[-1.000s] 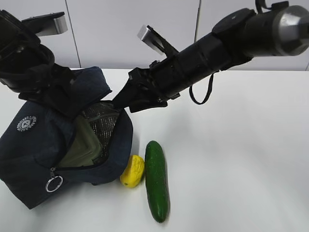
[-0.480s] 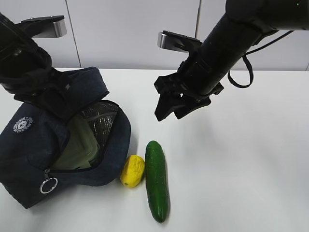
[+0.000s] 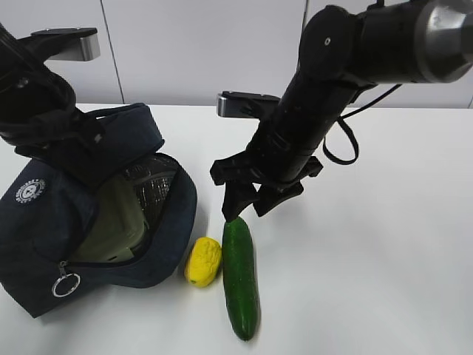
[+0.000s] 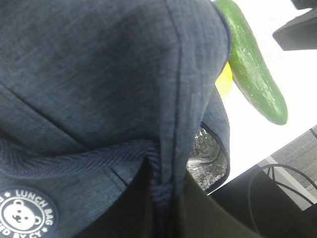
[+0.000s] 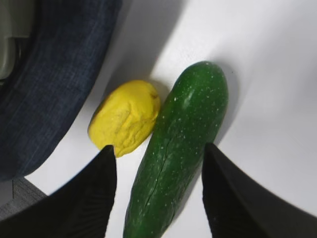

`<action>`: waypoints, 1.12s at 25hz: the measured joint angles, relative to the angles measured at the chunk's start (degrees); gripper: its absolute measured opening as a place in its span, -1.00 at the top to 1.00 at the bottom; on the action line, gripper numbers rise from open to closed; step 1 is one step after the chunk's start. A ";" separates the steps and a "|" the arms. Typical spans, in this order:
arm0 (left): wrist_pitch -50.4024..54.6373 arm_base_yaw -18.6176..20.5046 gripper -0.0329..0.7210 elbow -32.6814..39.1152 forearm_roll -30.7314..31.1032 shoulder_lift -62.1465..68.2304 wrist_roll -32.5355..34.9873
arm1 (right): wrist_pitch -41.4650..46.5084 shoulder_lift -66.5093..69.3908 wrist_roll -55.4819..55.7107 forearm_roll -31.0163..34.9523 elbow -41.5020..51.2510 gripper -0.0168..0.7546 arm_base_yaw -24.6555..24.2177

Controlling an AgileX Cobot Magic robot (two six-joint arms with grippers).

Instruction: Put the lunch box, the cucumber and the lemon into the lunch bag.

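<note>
The navy lunch bag [image 3: 52,214] lies at the left with its mouth open and silvery lining showing. The lunch box [image 3: 118,222] sits inside it, its sage-green lid partly visible. My left gripper [image 4: 161,186] is shut on the bag's top seam and strap, holding the flap up; in the exterior view it [image 3: 89,144] is at the bag's top. The lemon [image 3: 203,261] and cucumber [image 3: 240,277] lie side by side on the table to the right of the bag. My right gripper [image 5: 161,193] is open, jaws straddling the cucumber [image 5: 183,144] just above its far end; the lemon [image 5: 126,116] touches its left side.
The white table [image 3: 369,244] extends to the right. A grey wall stands behind it. The bag's zipper ring pull [image 3: 65,284] hangs at its front corner. The bag's edge [image 5: 54,74] lies close to the left of the right gripper.
My right gripper has left the bag's mouth, swung right, then come down over the cucumber's far end. The lunch box stays in the bag. The left gripper keeps holding the bag.
</note>
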 joint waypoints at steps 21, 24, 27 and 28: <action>0.77 0.00 0.90 0.00 0.48 0.00 0.63 | -10.76 7.39 6.64 2.67 0.00 -0.12 0.00; 0.77 0.00 0.90 0.00 0.48 0.00 0.84 | -11.03 8.01 6.98 2.67 0.00 -0.12 0.00; 0.77 0.00 0.90 0.00 0.48 0.00 0.97 | -11.03 9.22 7.20 3.07 0.00 -0.12 0.00; 0.77 0.00 0.90 0.00 0.48 0.00 1.09 | -11.03 9.50 7.20 3.07 0.00 -0.12 0.00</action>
